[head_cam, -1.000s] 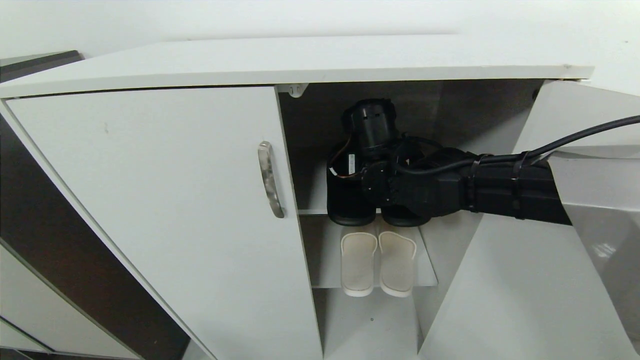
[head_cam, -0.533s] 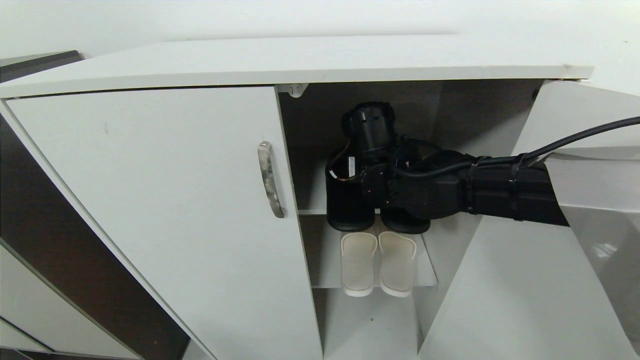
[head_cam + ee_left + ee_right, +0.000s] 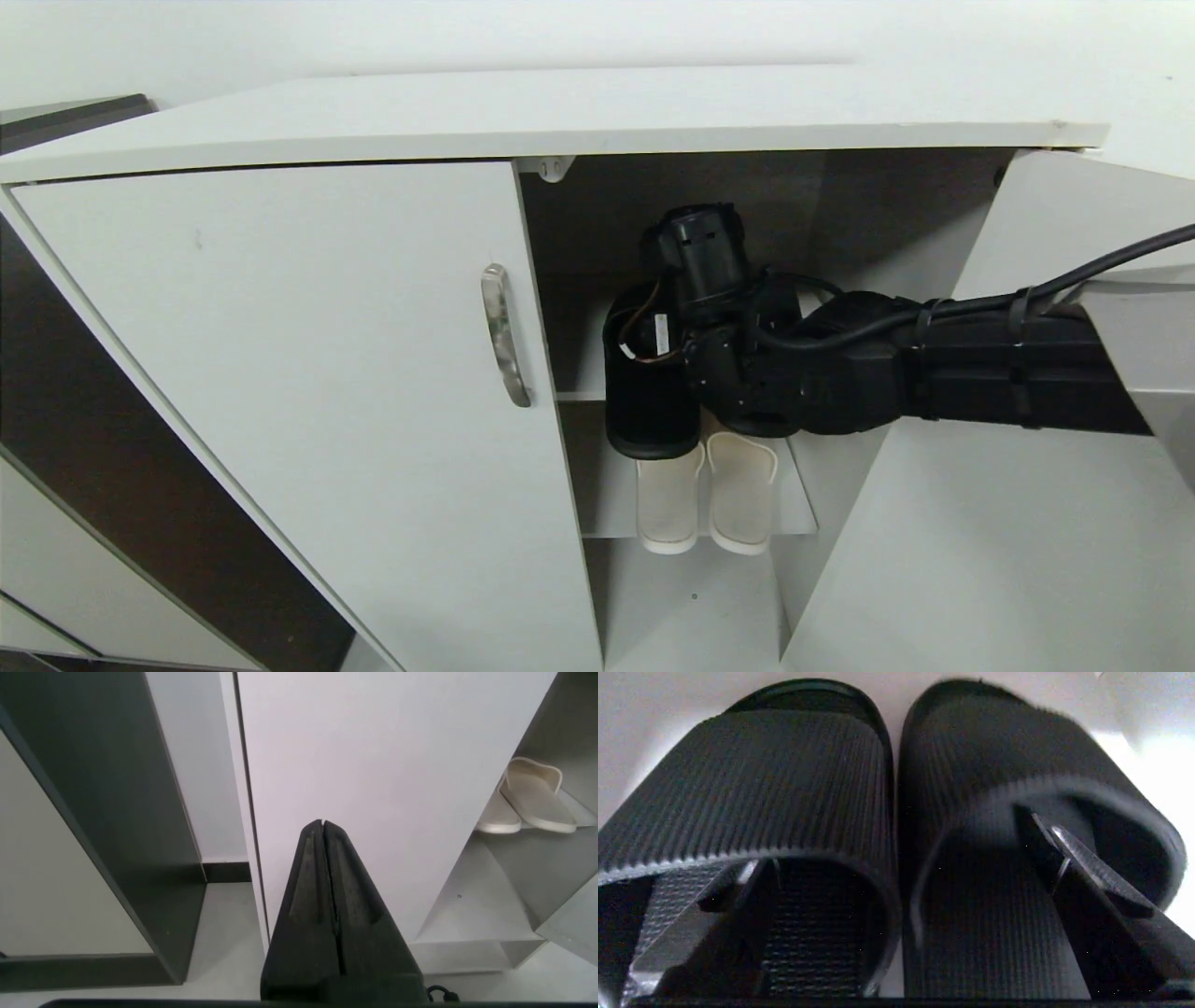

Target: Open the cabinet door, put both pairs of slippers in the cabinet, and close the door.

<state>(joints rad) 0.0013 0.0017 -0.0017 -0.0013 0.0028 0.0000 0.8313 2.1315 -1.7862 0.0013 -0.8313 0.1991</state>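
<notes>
gripping w/ right gripper [image 3: 896, 849] spread wide, one finger [image 3: 1102, 887] under each strap of the black slippers [image 3: 785, 793]. got the pair at the upper shelf [image 3: 579, 396] inside the cabinet [image 3: 560, 112], heels out past the front edge, just above the white slippers [image 3: 709, 495] lying side by side on the lower shelf [image 3: 607, 509]. in beside the open right door [image 3: 980, 560]. other side: left gripper [image 3: 322, 835] pinched closed, nothing in it, facing the closed left door [image 3: 280, 373].
</notes>
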